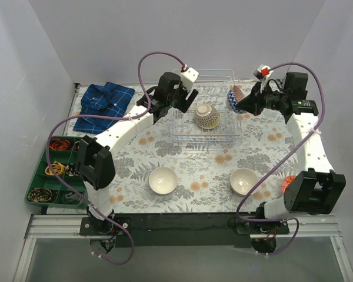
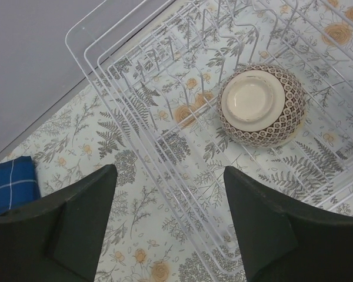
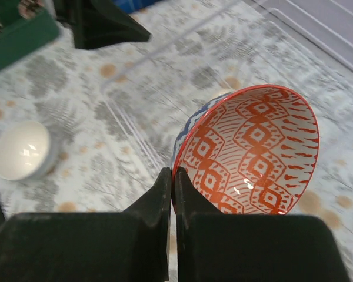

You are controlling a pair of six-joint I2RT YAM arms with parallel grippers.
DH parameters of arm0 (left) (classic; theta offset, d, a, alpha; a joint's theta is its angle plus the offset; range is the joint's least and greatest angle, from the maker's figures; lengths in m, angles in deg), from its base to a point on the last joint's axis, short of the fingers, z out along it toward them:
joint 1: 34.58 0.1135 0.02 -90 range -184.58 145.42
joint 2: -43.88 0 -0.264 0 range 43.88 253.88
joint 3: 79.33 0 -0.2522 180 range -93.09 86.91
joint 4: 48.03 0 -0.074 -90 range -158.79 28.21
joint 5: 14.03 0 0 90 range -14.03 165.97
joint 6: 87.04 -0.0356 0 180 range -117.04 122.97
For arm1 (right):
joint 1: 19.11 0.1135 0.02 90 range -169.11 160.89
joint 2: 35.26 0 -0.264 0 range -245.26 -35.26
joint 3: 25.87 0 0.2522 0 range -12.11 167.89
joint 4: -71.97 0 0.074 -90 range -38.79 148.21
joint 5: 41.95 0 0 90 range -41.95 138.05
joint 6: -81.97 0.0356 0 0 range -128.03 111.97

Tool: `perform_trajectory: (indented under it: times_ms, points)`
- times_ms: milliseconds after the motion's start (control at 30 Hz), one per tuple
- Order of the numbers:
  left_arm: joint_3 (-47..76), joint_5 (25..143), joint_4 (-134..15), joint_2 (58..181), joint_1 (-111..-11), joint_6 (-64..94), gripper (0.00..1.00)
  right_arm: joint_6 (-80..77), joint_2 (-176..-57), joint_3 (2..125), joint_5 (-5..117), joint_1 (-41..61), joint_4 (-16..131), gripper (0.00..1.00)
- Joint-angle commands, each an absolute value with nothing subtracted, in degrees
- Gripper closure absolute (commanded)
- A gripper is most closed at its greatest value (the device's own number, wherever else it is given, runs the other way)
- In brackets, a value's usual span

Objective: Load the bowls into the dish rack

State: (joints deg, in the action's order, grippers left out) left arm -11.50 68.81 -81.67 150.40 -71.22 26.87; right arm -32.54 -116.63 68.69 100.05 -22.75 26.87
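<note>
The white wire dish rack [image 1: 182,126] stands at the back middle of the table and holds a brown patterned bowl [image 1: 206,116], upside down; the bowl also shows in the left wrist view [image 2: 262,104]. My left gripper [image 1: 189,100] is open and empty above the rack's left edge [image 2: 165,176]. My right gripper [image 1: 242,104] is shut on the rim of a red-and-blue patterned bowl [image 3: 250,153], held tilted in the air at the rack's right end [image 1: 235,97]. Two white bowls [image 1: 163,180] [image 1: 244,181] sit upright on the near part of the table.
A green compartment tray [image 1: 40,154] with small items lies at the left. A blue plaid cloth [image 1: 103,103] lies at the back left. A red object [image 1: 287,182] sits by the right arm's base. Grey walls enclose the table.
</note>
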Motion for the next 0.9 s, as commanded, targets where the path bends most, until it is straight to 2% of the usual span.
perform_trajectory:
  times_ms: [0, 133, 167, 200, 267, 300, 367, 533, 767, 867]
  points:
    - [-11.62, 64.9, -79.9, 148.47, -70.0, 28.45, 0.32, -14.56, -120.95, 68.93, 119.48, -21.22, 42.53, 0.99]
    - [-9.87, 63.14, -79.28, 147.33, -68.86, 29.59, 0.49, 1.34, -124.64, 65.51, 123.37, -19.2, 57.37, 0.99]
    - [-9.51, 62.96, -79.2, 147.07, -68.6, 30.03, 0.55, 10.34, -124.91, 63.76, 123.11, -16.68, 68.29, 0.99]
    - [-9.16, 63.05, -79.11, 146.98, -68.25, 30.64, 0.79, 16.0, -125.17, 60.17, 122.76, -16.13, 74.4, 0.99]
    - [-8.28, 62.43, -79.19, 146.63, -67.54, 31.44, 0.96, 29.07, -127.01, 57.69, 121.09, -14.46, 88.0, 0.99]
    - [-8.02, 62.43, -79.28, 146.63, -67.28, 31.7, 1.0, 33.5, -128.41, 54.98, 120.39, -13.93, 92.96, 0.99]
    - [-7.4, 62.69, -79.28, 146.54, -66.66, 31.88, 1.0, 46.64, -130.18, 52.5, 118.37, -12.35, 108.73, 0.99]
    - [-7.05, 65.15, -80.68, 146.63, -66.22, 32.93, 1.0, 49.36, -136.51, 55.82, 117.66, -8.57, 109.36, 0.99]
    - [-7.23, 78.84, -85.61, 146.63, -66.13, 32.06, 1.0, 49.81, -142.05, 57.94, 115.02, -6.28, 106.38, 0.99]
    - [-7.05, 80.27, -86.31, 147.06, -66.22, 30.92, 1.0, 49.19, -143.19, 57.59, 113.53, -5.75, 104.18, 0.99]
